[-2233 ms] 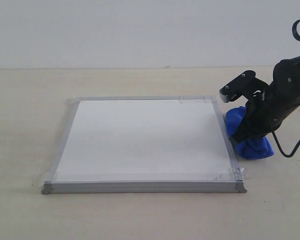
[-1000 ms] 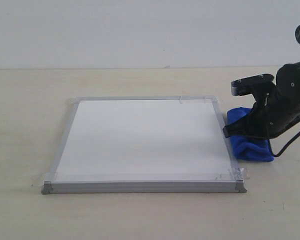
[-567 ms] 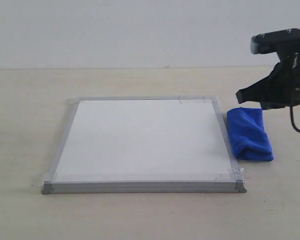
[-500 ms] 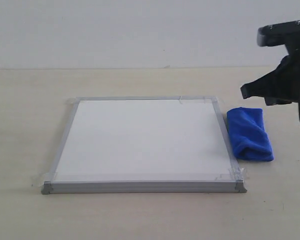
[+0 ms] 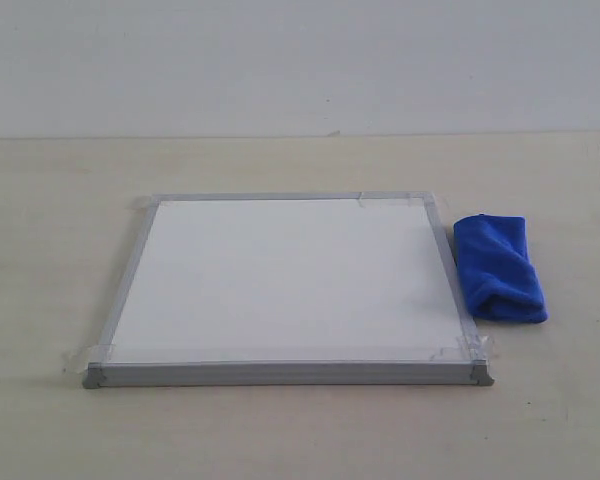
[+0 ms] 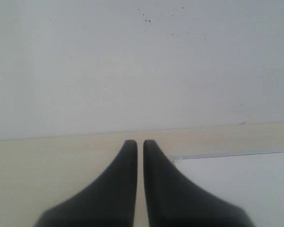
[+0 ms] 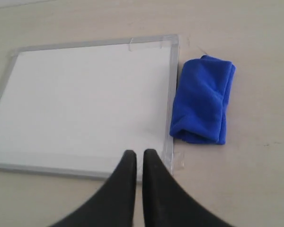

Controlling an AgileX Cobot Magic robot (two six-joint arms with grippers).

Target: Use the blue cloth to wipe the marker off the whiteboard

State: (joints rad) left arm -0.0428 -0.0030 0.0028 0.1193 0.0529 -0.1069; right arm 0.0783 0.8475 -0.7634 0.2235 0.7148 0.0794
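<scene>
Right gripper hangs high, jaws all but together, holding nothing; left gripper likewise. The cloth lies folded on the table just beside the board, apparently parked. No marker shows; the wiping looks done.

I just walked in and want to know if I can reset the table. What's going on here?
Nothing is being handled right now. The whiteboard lies flat on the table, and its surface looks clean, with no writing that I can see. The blue cloth lies folded on the table right beside the board's right edge, with nothing gripping it. The right gripper is shut and empty, looking down on board and cloth. The left gripper is also shut and empty.
</scene>
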